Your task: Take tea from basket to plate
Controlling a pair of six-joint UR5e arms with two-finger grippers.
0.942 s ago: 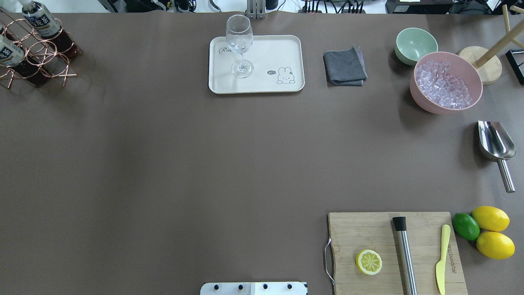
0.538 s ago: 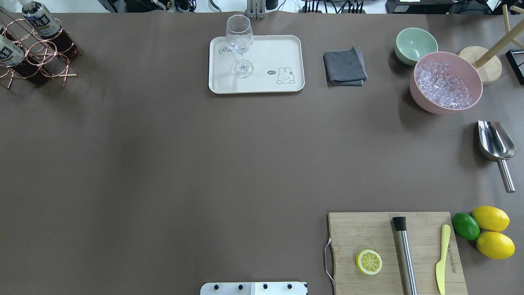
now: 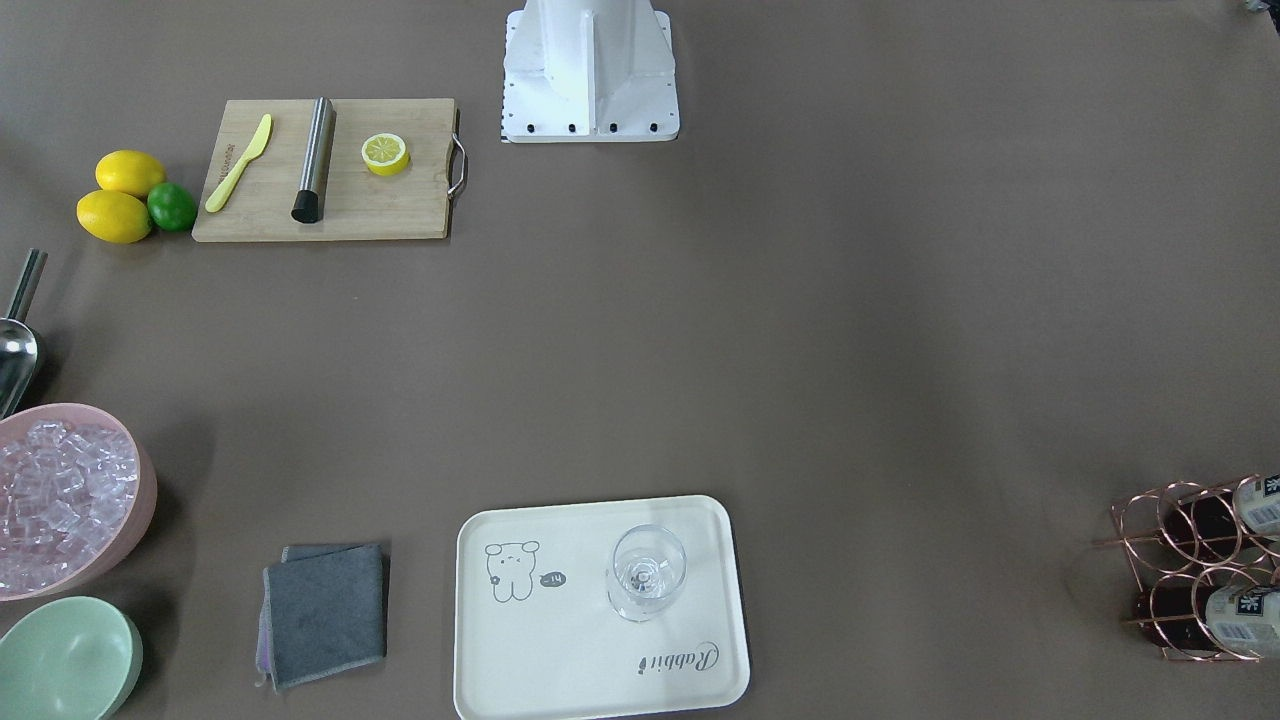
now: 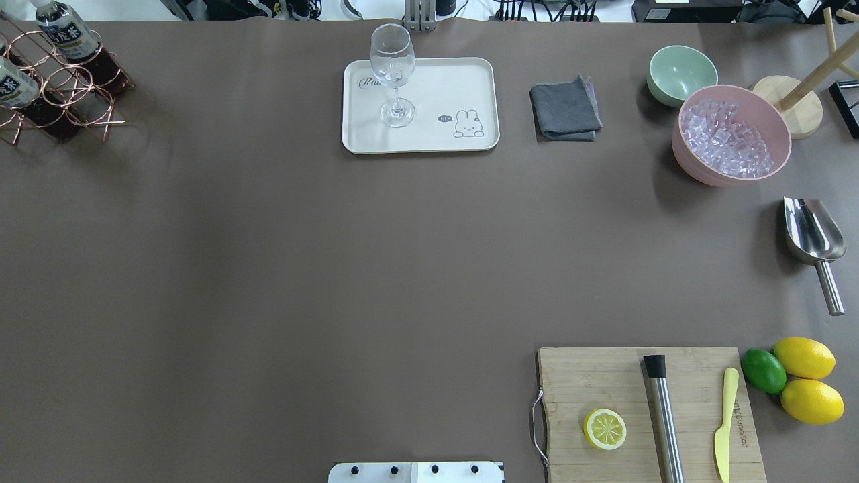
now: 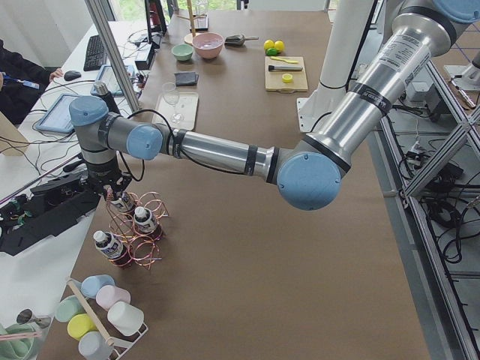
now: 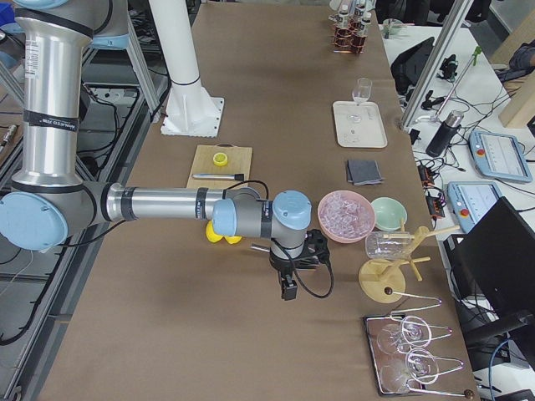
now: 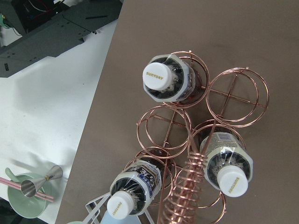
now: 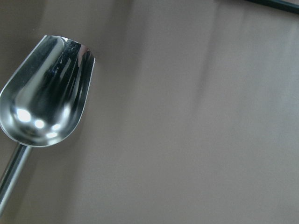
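Three white-capped tea bottles (image 7: 164, 84) stand in the copper wire-ring basket (image 7: 186, 196); left hand (image 5: 112, 194) above; cannot tell its grip.

Silver arms (image 5: 217, 154), blue joint caps (image 5: 307, 180)

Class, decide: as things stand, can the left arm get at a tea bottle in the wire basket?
Probably yes: the left gripper hangs just above the basket, and the tea stands upright, cap uncovered.
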